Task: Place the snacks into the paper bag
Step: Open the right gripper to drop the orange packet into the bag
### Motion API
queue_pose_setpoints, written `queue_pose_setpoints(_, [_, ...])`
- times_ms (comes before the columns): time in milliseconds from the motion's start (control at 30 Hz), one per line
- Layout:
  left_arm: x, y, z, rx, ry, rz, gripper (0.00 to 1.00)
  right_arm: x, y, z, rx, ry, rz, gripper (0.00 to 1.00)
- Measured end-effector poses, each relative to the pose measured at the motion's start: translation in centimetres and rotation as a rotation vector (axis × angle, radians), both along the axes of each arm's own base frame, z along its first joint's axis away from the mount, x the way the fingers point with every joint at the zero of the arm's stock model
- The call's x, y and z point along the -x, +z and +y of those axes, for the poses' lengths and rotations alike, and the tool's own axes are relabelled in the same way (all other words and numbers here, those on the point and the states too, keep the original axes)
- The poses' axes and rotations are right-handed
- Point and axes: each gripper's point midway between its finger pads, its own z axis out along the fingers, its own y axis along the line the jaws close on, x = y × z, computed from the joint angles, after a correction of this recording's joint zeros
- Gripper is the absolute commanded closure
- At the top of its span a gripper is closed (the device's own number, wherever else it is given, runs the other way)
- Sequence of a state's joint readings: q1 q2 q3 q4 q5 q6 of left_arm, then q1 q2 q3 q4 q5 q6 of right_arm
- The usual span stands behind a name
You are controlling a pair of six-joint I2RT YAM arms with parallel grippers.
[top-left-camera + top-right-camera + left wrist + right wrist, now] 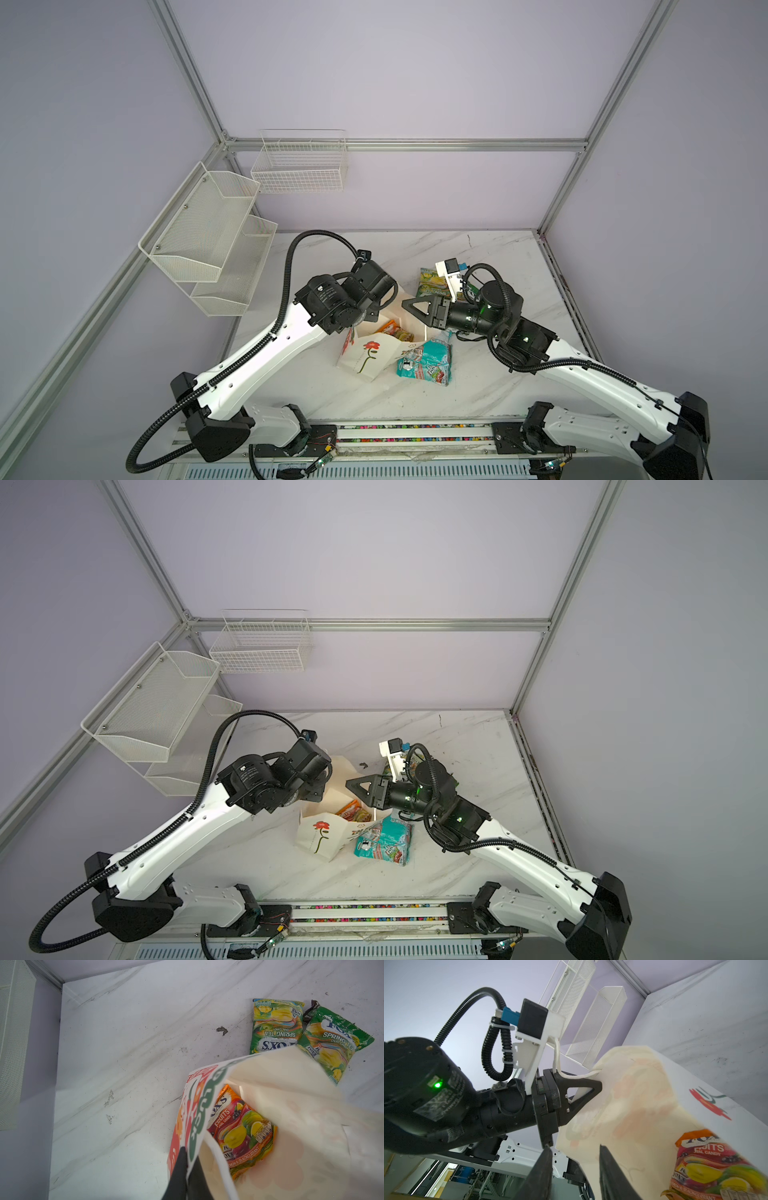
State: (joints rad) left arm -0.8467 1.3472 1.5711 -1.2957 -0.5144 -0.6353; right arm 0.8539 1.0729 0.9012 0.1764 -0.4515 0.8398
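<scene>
Marble counter (478, 257): left end effector (186, 1155) pinches paper bag (365, 357) rim; right end effector (575, 1150) parted, empty; teal packet (426, 359) below it.

The paper bag (270, 1076) covers part of a green packet (336, 1043), itself hiding most of a dark packet (309, 1016).

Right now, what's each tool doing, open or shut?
Left tool: shut on the bag rim.
Right tool: open, holding nothing.

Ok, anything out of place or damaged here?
The paper bag has its rim bent out of shape where the left gripper pinches it. A dark scrap lies on the marble table near the green Spring Tea packets.
</scene>
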Motion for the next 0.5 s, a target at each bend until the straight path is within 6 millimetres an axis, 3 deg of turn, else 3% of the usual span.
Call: queue_pose_setpoints(500, [0.0, -0.3, 0.6, -0.021, 0.01, -0.007, 0.98, 0.1, 1.2, -0.9, 0.005, -0.031, -0.043, 0.51])
